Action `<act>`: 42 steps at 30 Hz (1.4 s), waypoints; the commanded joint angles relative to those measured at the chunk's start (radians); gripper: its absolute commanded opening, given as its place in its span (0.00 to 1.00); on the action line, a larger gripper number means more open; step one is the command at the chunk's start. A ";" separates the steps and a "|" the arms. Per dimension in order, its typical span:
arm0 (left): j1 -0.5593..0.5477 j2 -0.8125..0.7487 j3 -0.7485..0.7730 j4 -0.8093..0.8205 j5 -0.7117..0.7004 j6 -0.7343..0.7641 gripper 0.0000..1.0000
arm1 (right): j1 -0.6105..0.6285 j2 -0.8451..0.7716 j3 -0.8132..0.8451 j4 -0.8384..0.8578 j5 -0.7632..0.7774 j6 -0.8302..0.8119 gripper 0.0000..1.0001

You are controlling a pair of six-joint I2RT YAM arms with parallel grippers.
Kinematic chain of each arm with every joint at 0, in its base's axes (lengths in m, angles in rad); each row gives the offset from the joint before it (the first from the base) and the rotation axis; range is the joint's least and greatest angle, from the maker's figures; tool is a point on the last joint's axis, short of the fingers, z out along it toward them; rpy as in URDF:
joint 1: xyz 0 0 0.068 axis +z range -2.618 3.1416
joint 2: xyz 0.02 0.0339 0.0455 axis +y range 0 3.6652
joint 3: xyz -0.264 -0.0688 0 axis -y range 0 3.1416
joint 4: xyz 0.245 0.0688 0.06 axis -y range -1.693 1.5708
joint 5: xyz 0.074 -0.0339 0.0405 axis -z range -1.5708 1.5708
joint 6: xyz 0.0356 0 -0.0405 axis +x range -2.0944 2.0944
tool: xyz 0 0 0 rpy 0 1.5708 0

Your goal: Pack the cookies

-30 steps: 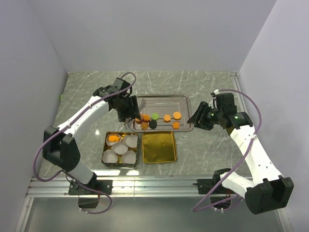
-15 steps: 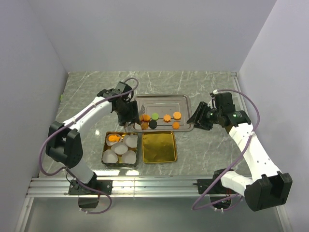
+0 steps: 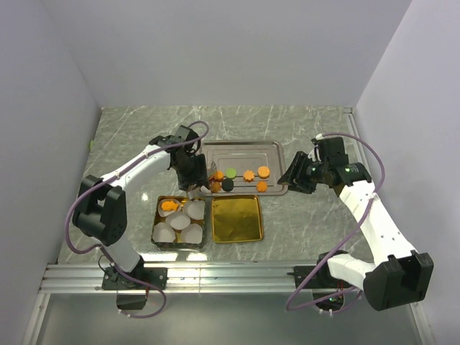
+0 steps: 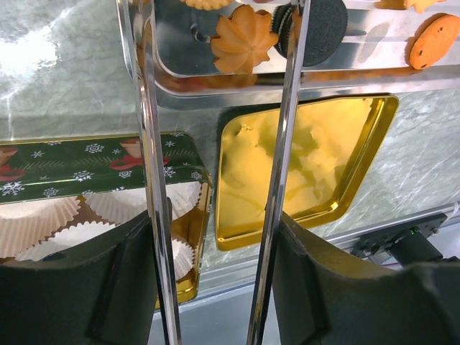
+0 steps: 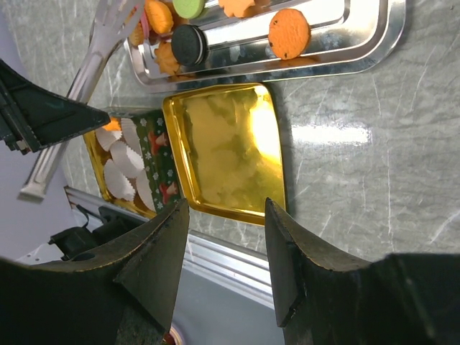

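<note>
Most of the cookies (image 3: 249,175) lie on a silver tray (image 3: 241,149) in the middle of the marble desk (image 3: 302,129). They are orange discs and flower shapes, with a green one (image 3: 231,172) and a black sandwich cookie (image 3: 228,184) among them, gathered along the tray's near side. Two more orange cookies sit in a white pleated paper cup inside a green Christmas tin (image 4: 93,164) just in front of the tray's left end. The other paper cups (image 3: 181,221) in that tin hold nothing. The tin's gold lid (image 3: 237,218) lies upside down beside it, right against the tray's near rim.

The left pincer (image 3: 190,172) is pinching a pair of metal tongs (image 4: 280,144), whose two arms run between its fingers toward the tray's left end. The left wrist view shows these arms standing apart, with a flower cookie (image 4: 243,44) between them on the tray. Whether the tong tips hold anything cannot be told.

The right pincer (image 3: 291,177) hangs just off the tray's right end with its fingers spread and nothing between them.
</note>
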 commanded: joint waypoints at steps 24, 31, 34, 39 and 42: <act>0.002 -0.015 0.081 -0.026 0.009 0.010 0.44 | 0.000 0.030 0.055 -0.012 0.004 -0.034 0.54; 0.003 -0.068 0.216 -0.115 -0.024 0.006 0.44 | 0.002 0.033 0.075 -0.018 0.001 -0.037 0.54; 0.003 -0.120 0.210 -0.155 -0.038 0.001 0.44 | 0.000 0.029 0.077 -0.018 0.001 -0.039 0.54; -0.003 -0.314 0.085 -0.187 -0.052 -0.016 0.45 | 0.000 0.021 0.055 -0.004 -0.003 -0.031 0.54; -0.011 -0.464 -0.052 -0.190 -0.043 -0.048 0.46 | 0.000 0.018 0.039 0.011 -0.008 -0.025 0.54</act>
